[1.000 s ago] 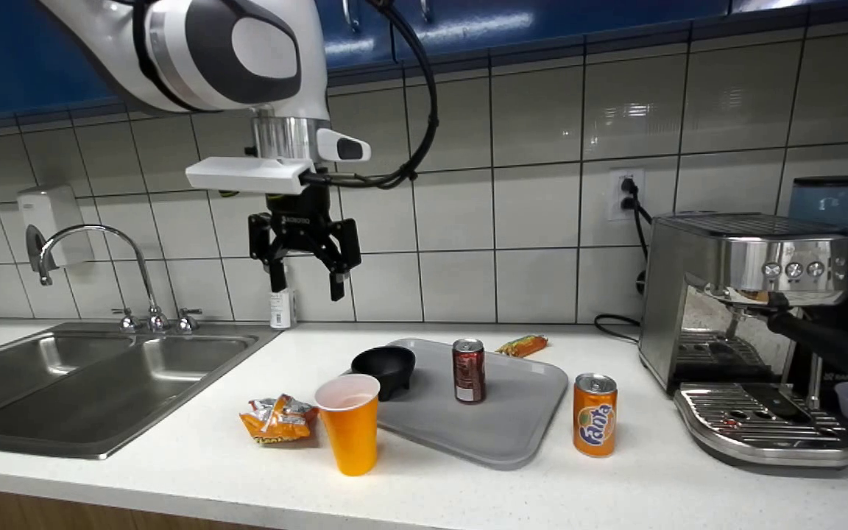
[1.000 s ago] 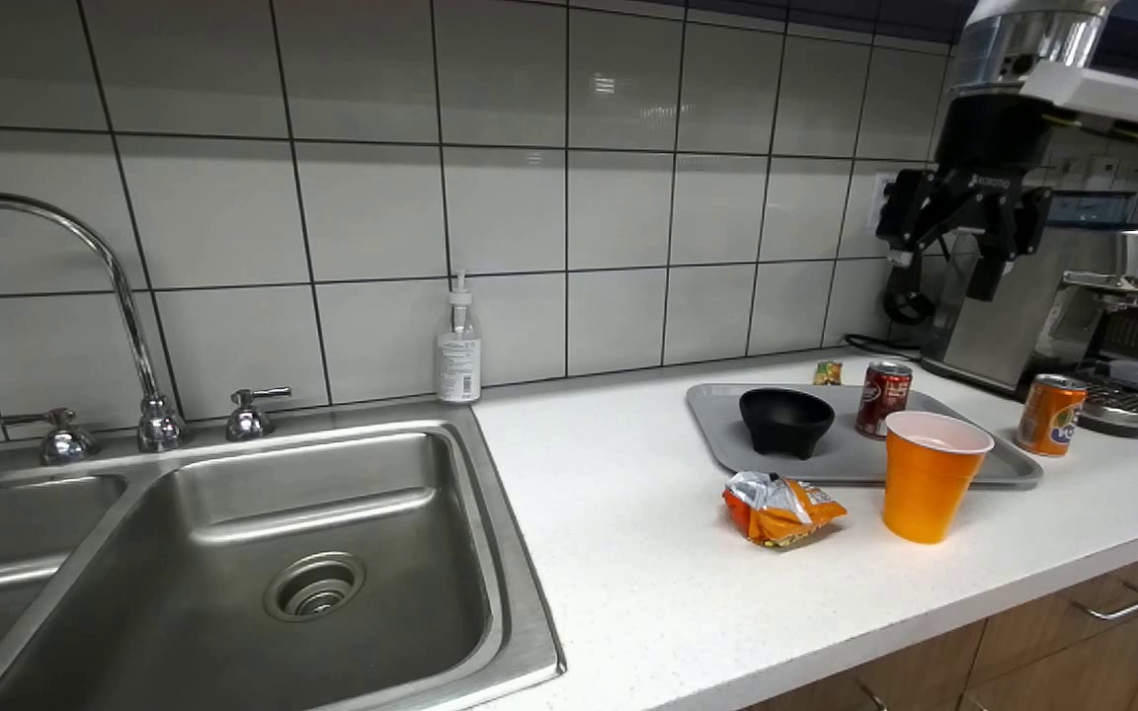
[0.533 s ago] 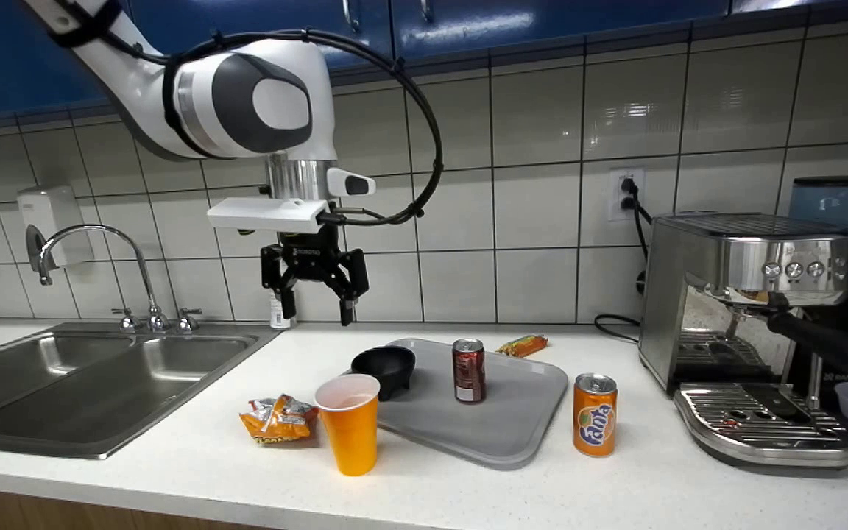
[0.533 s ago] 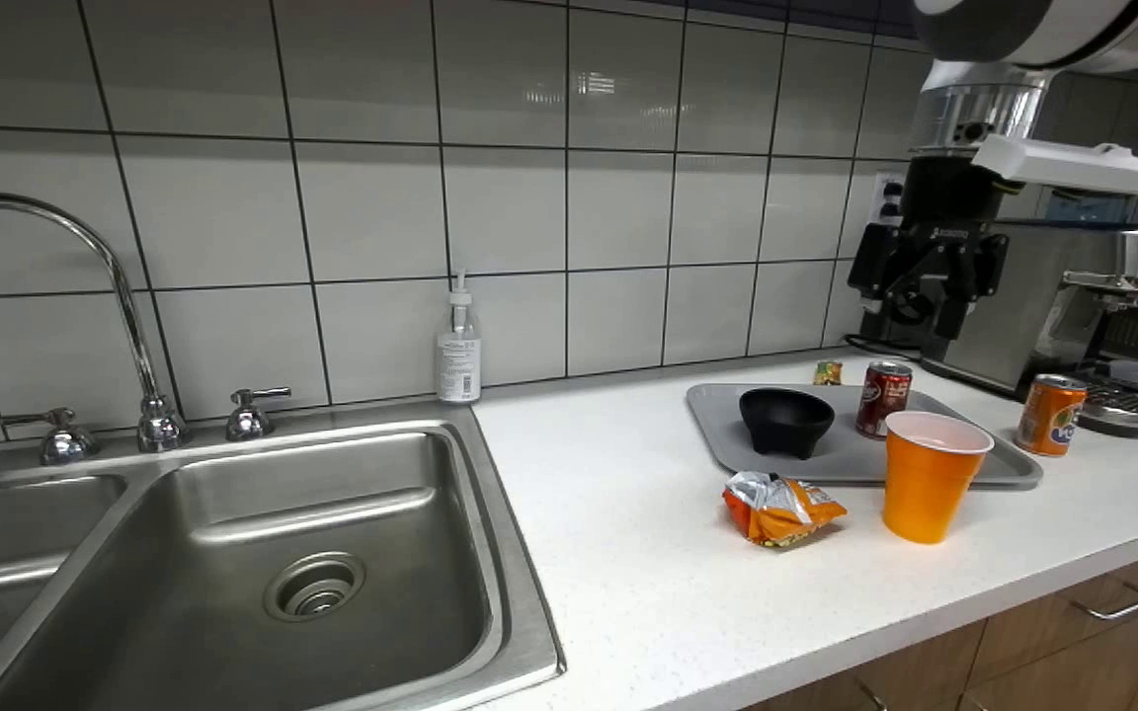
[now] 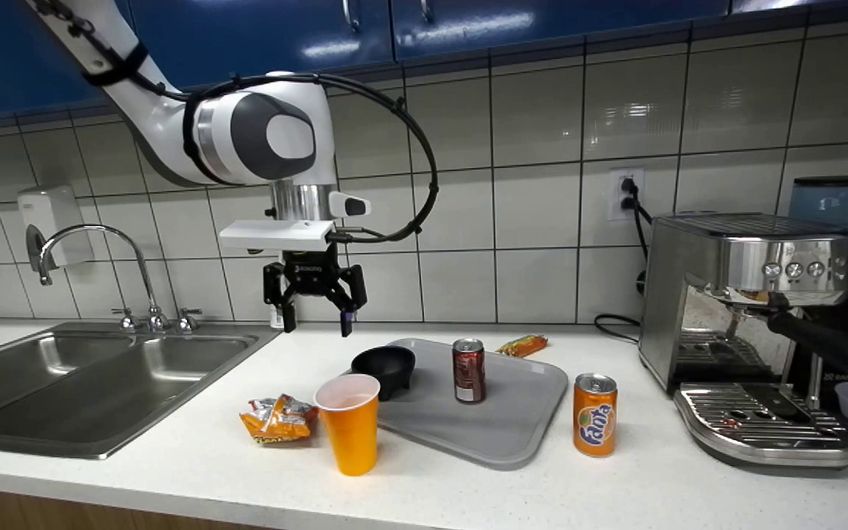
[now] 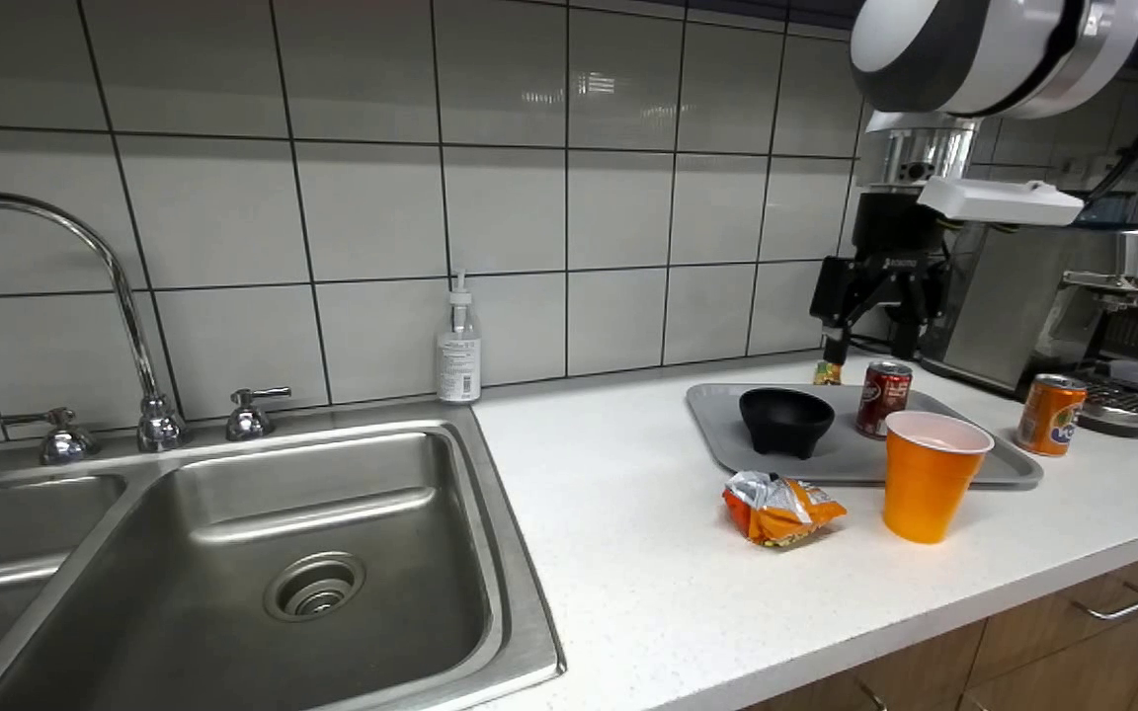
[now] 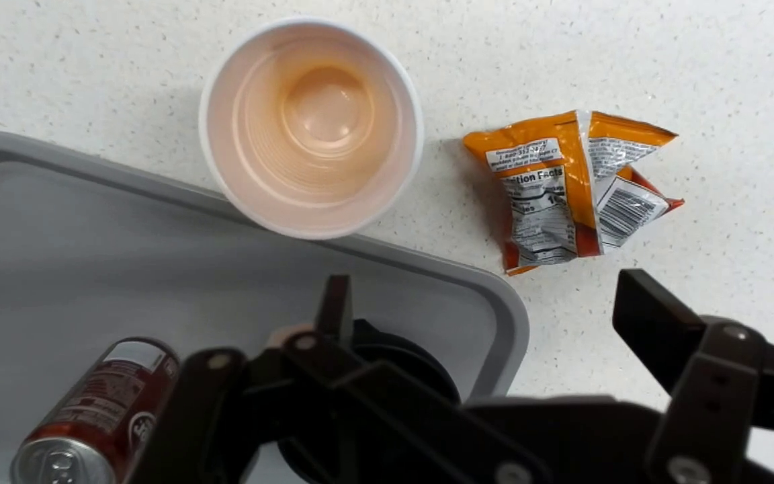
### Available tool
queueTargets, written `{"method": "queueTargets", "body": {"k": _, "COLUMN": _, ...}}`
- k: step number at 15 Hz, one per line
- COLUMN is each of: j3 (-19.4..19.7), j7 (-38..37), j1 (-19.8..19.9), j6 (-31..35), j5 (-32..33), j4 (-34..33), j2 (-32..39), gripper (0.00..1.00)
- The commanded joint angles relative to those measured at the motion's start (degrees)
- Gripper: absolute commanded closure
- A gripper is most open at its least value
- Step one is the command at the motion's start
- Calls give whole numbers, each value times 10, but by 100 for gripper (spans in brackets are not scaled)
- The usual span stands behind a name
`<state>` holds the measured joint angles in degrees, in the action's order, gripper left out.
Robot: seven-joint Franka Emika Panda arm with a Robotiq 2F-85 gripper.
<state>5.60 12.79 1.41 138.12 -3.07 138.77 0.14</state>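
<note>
Two fingers of the gripper hang wide apart above the counter, holding nothing. Nearest below, the black bowl sits upright on the gray tray by its sink-side edge; in the wrist view one finger hides part of it, so a straight descent there could catch the rim and tip it. Beyond the tray's corner, the chip bag lies on the counter between the sink and the orange cup; its crumpled foil could slip if pinched off-centre. That cup stands just beside the tray, toward the counter's front edge; seemingly empty, it could topple at a sideways brush. The upright red can might fall if the tray were jolted.
</note>
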Motion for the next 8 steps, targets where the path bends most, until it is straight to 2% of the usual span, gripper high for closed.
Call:
{"method": "queueTargets", "body": {"k": 1, "j3": -15, "j7": 19, "j1": 5, "j6": 11, "j5": -1, "j4": -43, "j2": 51, "gripper": 0}}
{"method": "queueTargets", "body": {"k": 8, "j3": -30, "j7": 33, "j1": 10, "j6": 41, "j5": 7, "j4": -94, "j2": 121, "gripper": 0}}
